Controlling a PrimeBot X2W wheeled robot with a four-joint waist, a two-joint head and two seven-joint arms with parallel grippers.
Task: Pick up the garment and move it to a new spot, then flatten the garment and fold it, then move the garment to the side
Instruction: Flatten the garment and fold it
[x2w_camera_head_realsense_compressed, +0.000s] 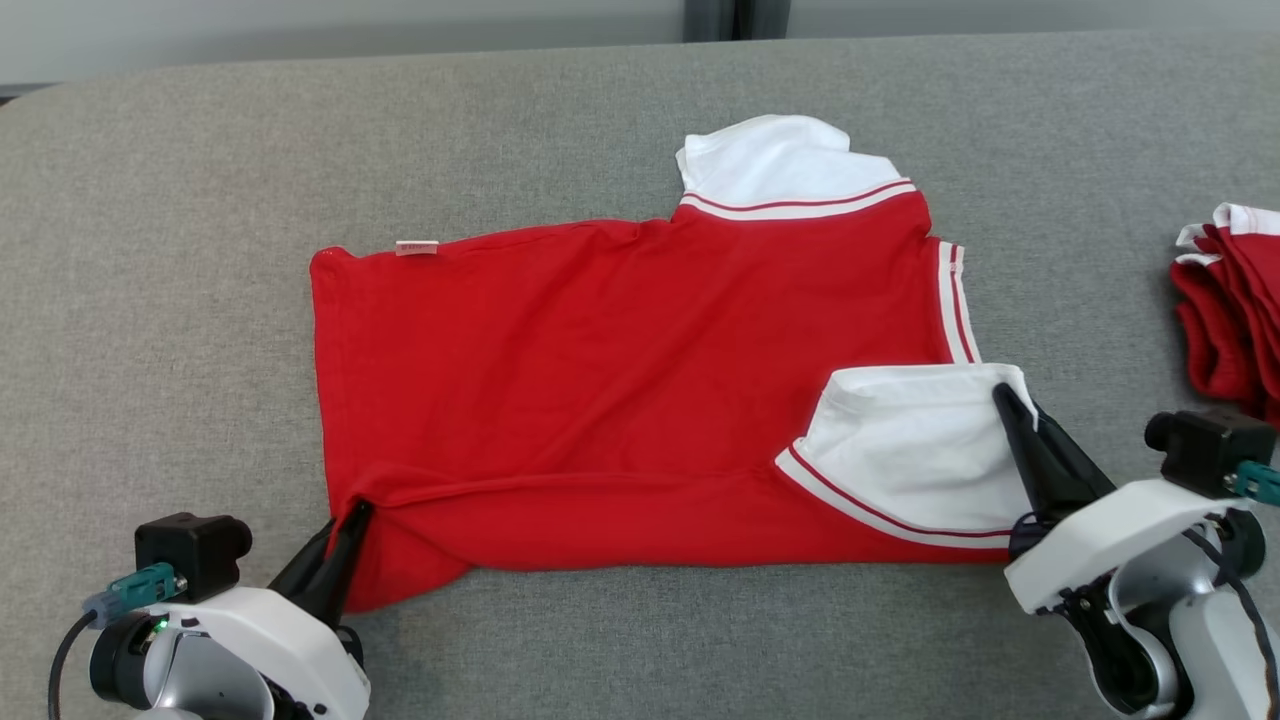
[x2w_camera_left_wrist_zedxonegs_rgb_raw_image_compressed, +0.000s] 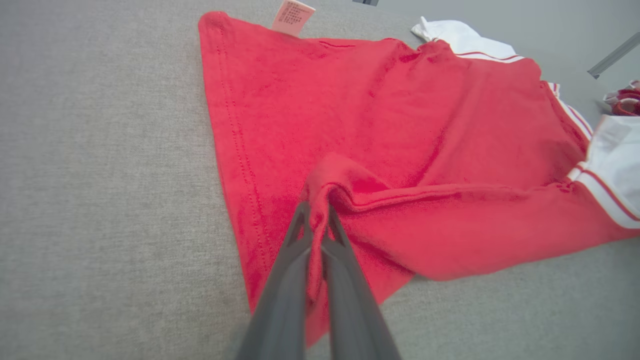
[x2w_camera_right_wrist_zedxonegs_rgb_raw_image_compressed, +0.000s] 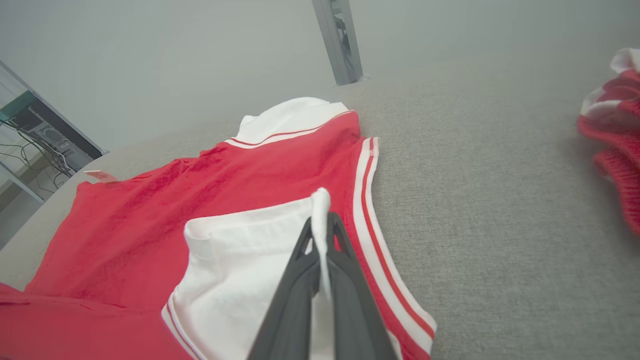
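Garment (x2w_camera_head_realsense_compressed: 620, 400) lies long axis left-right, hem leftward, neckline seemingly pointing right

The left pincer (x2w_camera_head_realsense_compressed: 352, 515) reaches up from the lower left of the head view, its two dark fingers pressed together on a bunched red fold of the garment (x2w_camera_head_realsense_compressed: 600, 380). The white left wrist (x2w_camera_head_realsense_compressed: 270, 640) sits low behind it. The right pincer (x2w_camera_head_realsense_compressed: 1012, 402) slants in from the lower right, its fingers likewise closed and nipping the garment's white edge, with the white right wrist (x2w_camera_head_realsense_compressed: 1110, 540) tilted behind it.

Garment (x2w_camera_head_realsense_compressed: 600, 400) matt knit cloth (soft-looking), table (x2w_camera_head_realsense_compressed: 200, 200) w/ rough weave.
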